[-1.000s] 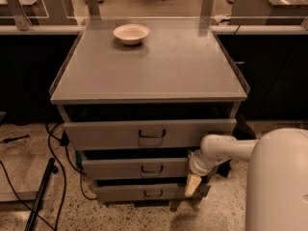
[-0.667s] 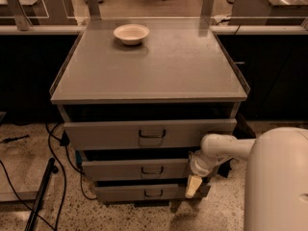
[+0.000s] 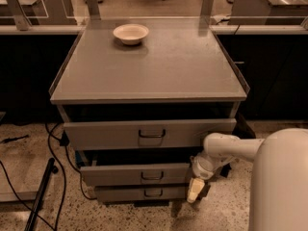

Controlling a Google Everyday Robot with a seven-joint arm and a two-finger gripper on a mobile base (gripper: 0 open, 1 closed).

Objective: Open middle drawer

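The middle drawer has come out slightly: the gripper [image 3: 195,190] hangs by the right end of the middle drawer [image 3: 130,174], second of the cabinet's three; whether it grips anything cannot be told.

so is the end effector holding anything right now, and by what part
Cannot tell. The end effector hangs by the right end of the middle drawer, away from its handle.

Three drawers [image 3: 106,134], one bowl [image 3: 131,33], one claw [image 3: 196,191] (low right of the middle drawer [image 3: 120,174])
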